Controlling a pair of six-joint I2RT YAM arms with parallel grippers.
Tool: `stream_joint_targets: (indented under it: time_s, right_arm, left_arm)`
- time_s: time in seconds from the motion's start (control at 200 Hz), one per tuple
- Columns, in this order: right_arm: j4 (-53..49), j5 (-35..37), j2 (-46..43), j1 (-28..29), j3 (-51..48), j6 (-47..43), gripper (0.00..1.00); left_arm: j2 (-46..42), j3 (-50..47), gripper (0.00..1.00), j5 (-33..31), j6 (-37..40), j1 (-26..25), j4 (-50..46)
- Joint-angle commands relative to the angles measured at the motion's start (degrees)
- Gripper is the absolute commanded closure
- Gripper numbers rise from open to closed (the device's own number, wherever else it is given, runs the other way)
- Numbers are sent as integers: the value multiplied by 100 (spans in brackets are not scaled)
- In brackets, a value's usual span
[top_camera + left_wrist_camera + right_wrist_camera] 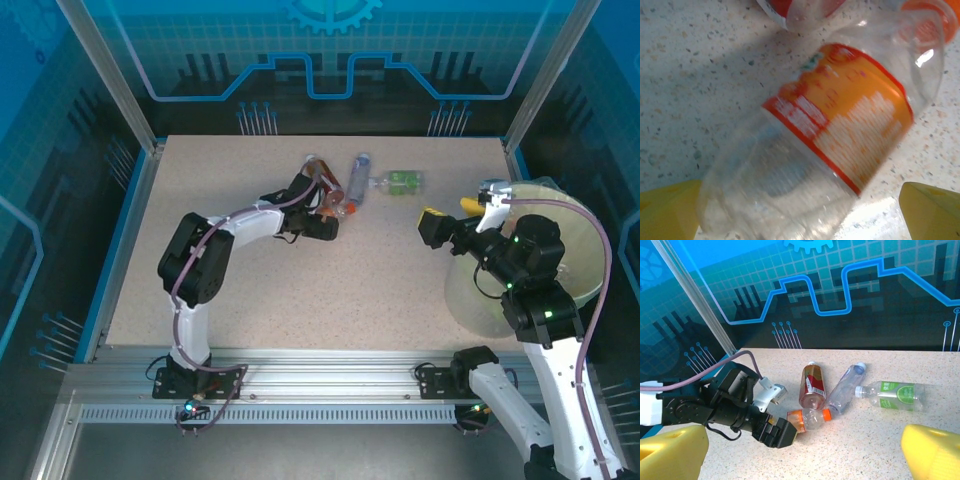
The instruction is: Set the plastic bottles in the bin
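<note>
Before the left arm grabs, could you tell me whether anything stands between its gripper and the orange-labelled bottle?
Nothing visible does: the open left gripper is right over the orange-labelled bottle, a fingertip on each side.

The overhead camera looks down from the near edge over the whole table (300,290). The left wrist camera hangs very close over an orange-labelled bottle (850,125) (blurred, seemingly facing nearly straight down). The right wrist camera looks low across the table, sharing that bottle and the left arm (715,405) with the overhead view.
</note>
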Motion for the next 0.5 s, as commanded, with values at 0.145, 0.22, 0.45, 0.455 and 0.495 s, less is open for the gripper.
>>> stream_joint_targets:
  time_s: [0.145, 0.22, 0.45, 0.455, 0.495]
  right_arm:
    - [-156, 108, -100, 80, 187, -118, 0]
    - [-158, 104, -110, 72, 192, -124, 0]
    - [-218, 155, -137, 72, 191, -141, 0]
    - [-218, 155, -137, 77, 195, -141, 0]
    - [-207, 139, -137, 73, 190, -134, 0]
  left_arm:
    - [300, 431, 1, -297, 786, -11, -119]
    - [490, 681, 1, -98, 1004, -39, -343]
    - [391, 387, 9, 23, 1535, -276, -17]
    - [394, 386, 9, 22, 1534, -284, -19]
    - [375, 373, 13, 8, 1534, -309, -11]
